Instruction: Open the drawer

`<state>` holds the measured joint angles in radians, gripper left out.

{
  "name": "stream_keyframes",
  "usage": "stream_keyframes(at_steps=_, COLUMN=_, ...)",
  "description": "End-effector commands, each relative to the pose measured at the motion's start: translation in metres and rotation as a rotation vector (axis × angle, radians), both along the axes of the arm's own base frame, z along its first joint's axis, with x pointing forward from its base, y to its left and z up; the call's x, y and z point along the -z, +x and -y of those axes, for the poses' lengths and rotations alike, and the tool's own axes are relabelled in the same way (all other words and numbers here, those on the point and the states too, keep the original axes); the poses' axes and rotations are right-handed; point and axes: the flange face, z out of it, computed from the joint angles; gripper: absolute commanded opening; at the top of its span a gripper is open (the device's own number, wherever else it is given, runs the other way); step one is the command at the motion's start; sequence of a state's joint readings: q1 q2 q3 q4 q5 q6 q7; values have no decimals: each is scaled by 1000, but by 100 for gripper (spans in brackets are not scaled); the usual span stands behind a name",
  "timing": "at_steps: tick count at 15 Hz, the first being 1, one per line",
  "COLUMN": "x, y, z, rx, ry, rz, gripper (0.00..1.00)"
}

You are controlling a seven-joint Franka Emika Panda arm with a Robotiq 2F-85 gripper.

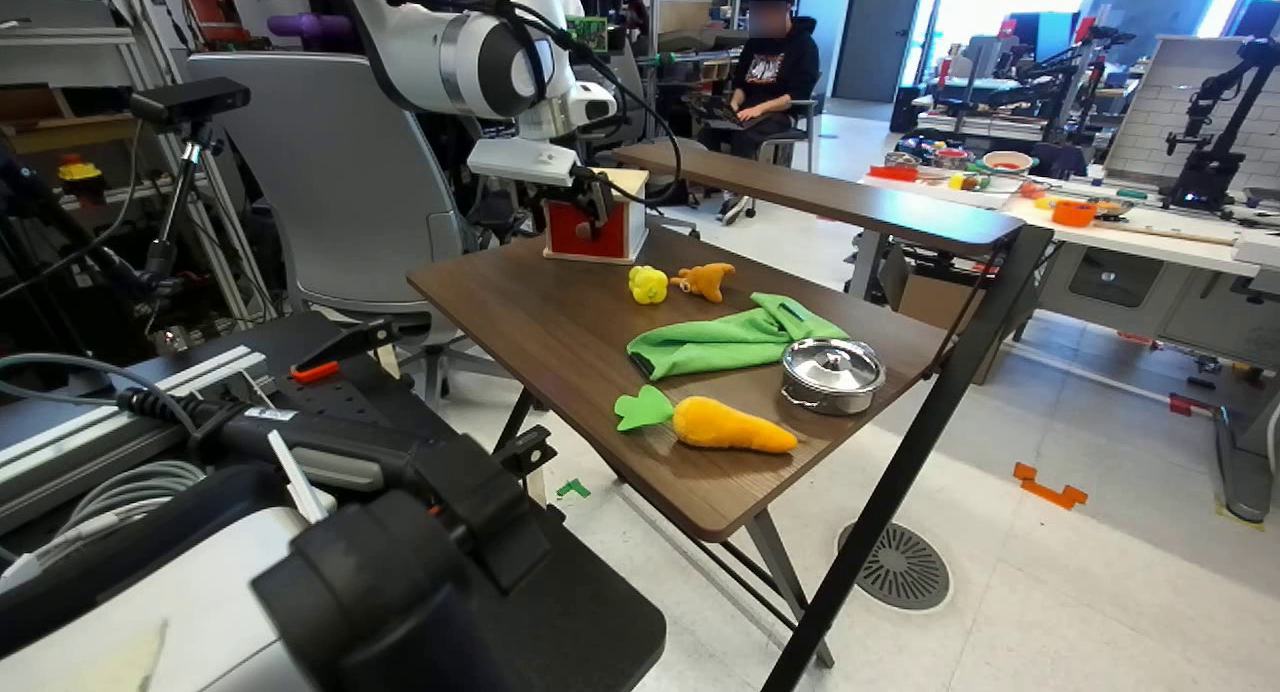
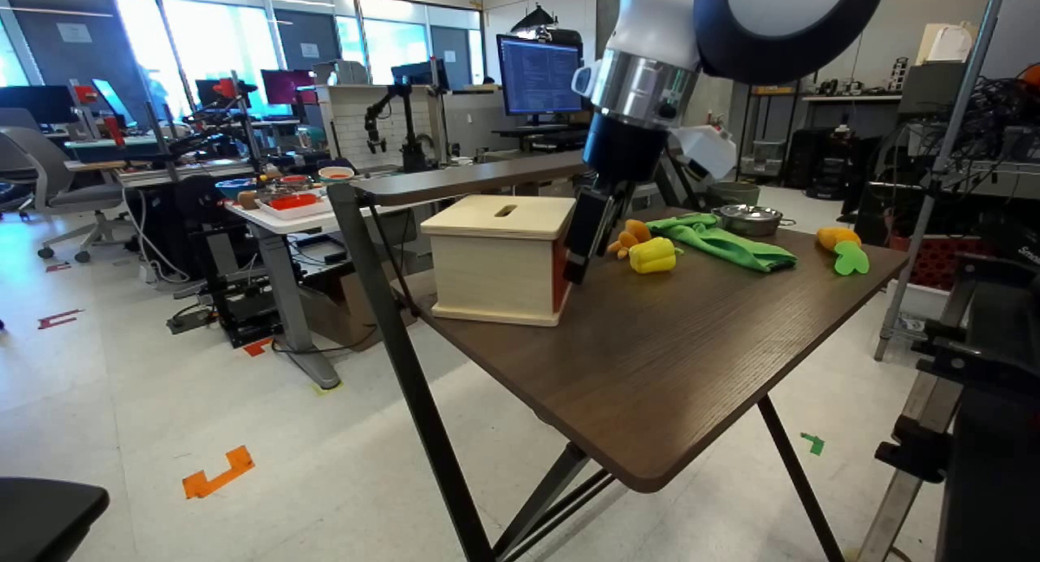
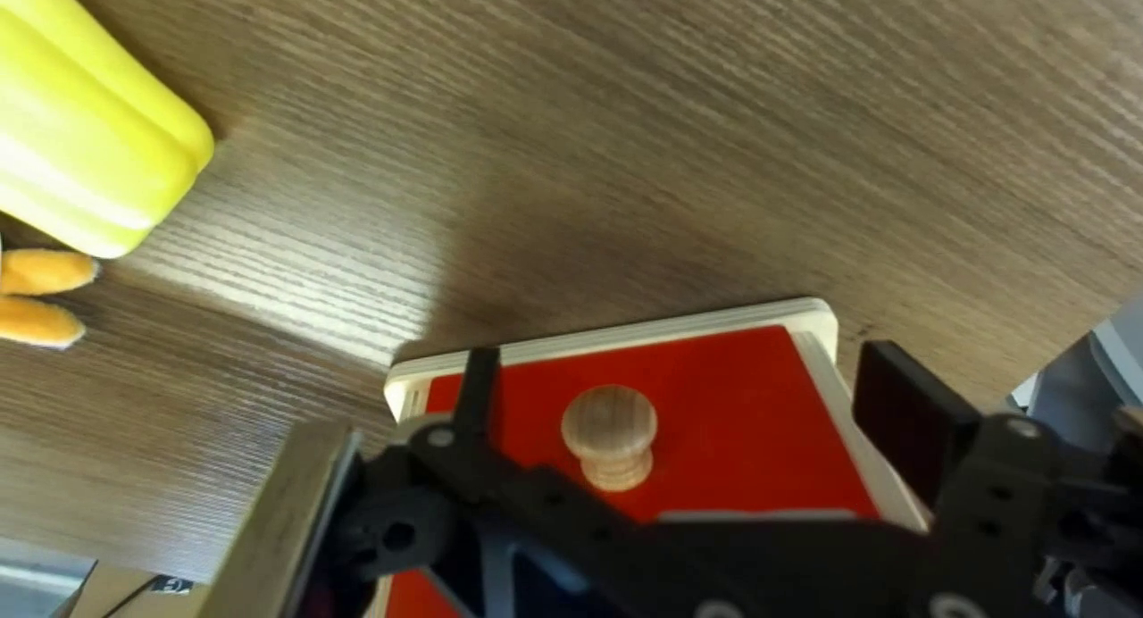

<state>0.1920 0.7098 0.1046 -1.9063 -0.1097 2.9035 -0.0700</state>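
the drawer (image 3: 732,395) is at the lower middle of the wrist view: a red front with a round wooden knob (image 3: 610,426), and i judge that it is not opened yet. the gripper (image 3: 683,381) hangs at this front with its fingers (image 3: 911,417) wide apart and holding nothing. the knob appears between them, but clearly nearer to the finger at the left of the frame. how deep the tips reach beside the knob, i cannot tell.

the first danger, in my opinion, comes from this off-centre position. if the fingers close so, the left one in the frame probably meets the knob first and pushes it sideways, and the cabinet (image 2: 496,274) may turn. if the tips do not reach deep enough, they can catch only the rounded head and slip off during the pull.

in an exterior view the cabinet stands near the left edge of the table (image 2: 699,359); a press against the red front could slide it toward this edge. if the drawer is stiff, the whole cabinet might follow the pull, because no fixing is visible. finally, the yellow toy pepper (image 3: 98,127) at the upper left of the wrist view, with the orange toy (image 3: 45,272) just below it, lies near; a pull which drifts to this side could hit them.
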Motion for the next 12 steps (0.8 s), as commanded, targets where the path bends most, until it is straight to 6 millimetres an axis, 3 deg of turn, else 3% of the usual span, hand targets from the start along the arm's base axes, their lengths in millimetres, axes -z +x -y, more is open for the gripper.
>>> stream_keyframes(at_steps=1, x=-3, y=5, z=7, rx=-25, ry=8, rz=47, gripper=74)
stream_keyframes(at_steps=10, x=0, y=5, z=16, rx=-23, ry=6, rz=49, gripper=6)
stream_keyframes(at_steps=12, x=-3, y=-1, z=17, rx=-7, ry=3, rz=36, gripper=7)
